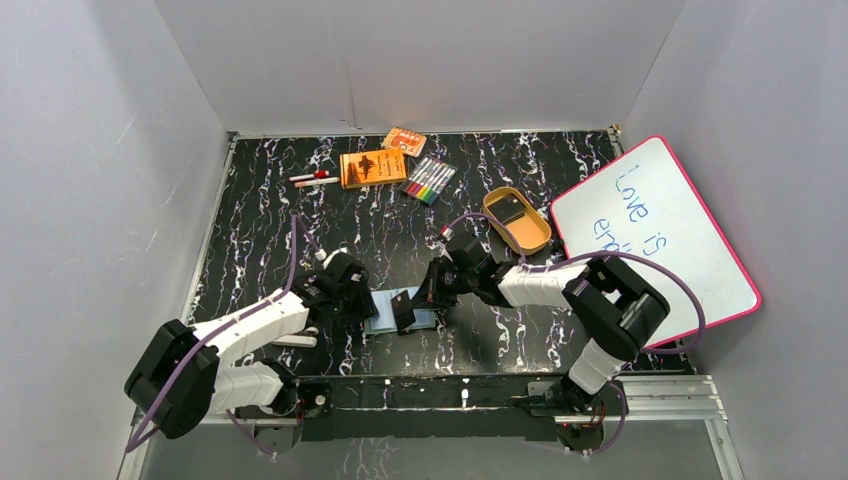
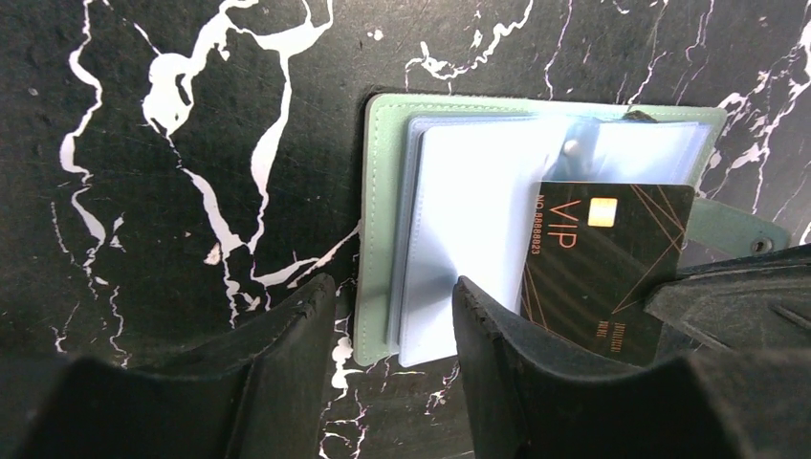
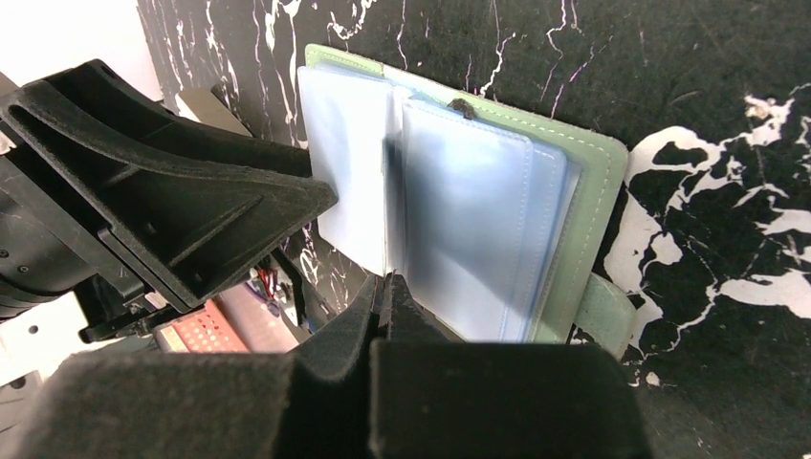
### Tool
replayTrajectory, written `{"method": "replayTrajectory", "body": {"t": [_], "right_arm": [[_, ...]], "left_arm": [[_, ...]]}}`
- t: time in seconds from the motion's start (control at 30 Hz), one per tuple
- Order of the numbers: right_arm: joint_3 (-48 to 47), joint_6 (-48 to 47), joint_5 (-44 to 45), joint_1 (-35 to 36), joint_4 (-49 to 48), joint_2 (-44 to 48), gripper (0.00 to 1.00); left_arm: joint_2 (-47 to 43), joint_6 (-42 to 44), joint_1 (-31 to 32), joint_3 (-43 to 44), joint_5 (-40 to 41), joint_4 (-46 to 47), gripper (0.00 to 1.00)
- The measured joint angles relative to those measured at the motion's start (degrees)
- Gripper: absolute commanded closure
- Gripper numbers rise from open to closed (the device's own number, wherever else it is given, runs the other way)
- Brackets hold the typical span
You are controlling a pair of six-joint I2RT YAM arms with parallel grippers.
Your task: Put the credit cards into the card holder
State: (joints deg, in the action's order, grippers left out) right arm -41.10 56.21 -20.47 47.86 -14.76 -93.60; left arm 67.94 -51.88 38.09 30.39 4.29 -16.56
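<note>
Your right end effector (image 3: 383,289) is pinching the black flat credit card (image 2: 602,273) over the green folding card holder (image 2: 379,191), mid-frame; your left end effector (image 2: 392,298) is hanging released.

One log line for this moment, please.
left hand: open, at sage-green card holder edge | right hand: shut on black VIP credit card | card: at pale blue sleeve, mostly outside | holder: lying open

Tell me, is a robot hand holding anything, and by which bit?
Yes: the right gripper pinches a black credit card by one edge, over the open card holder. The left gripper holds nothing.
</note>
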Motion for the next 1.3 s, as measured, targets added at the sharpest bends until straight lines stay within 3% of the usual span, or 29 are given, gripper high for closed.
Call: {"method": "replayTrajectory", "body": {"t": [0.43, 1.3], "right_arm": [[3.5, 4.9, 0.0, 0.0, -8.6, -2.5, 1.00], [8.0, 9.7, 4.1, 0.6, -20.3, -4.4, 1.00]], "left_arm": [[-0.4, -1.3, 0.0, -1.6, -1.1, 4.0, 0.56], [-0.8, -1.6, 0.0, -1.9, -0.8, 3.6, 0.61]]}}
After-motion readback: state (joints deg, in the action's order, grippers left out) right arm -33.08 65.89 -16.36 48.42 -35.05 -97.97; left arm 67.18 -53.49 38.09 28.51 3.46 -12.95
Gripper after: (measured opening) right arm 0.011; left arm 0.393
